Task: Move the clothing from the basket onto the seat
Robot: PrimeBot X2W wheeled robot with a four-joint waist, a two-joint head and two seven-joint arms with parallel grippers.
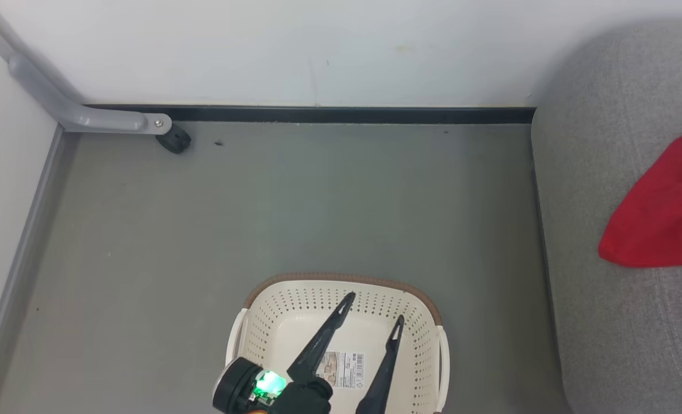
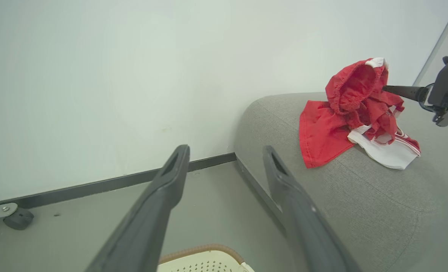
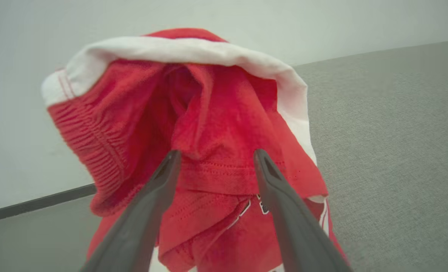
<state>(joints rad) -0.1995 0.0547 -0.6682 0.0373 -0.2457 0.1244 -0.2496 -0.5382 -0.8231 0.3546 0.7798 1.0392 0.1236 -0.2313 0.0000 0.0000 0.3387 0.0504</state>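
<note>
On the seat (image 1: pixel 605 322) at your right, the clothing (image 1: pixel 663 213) lies in a red heap near the rounded edge, well apart from the basket (image 1: pixel 272 322), whose labelled bottom looks bare. Your right gripper (image 3: pixel 216 152) is the nearer arm: jaws spread, a peaked fold bunched straight ahead between them, its hem running across. I'd judge you should back straight out. Your left gripper (image 1: pixel 374 307) hangs over the basket, jaws spread.

Clothing (image 1: pixel 666 213) partly beyond right edge, basket (image 1: pixel 295 302) beyond bottom edge.
</note>
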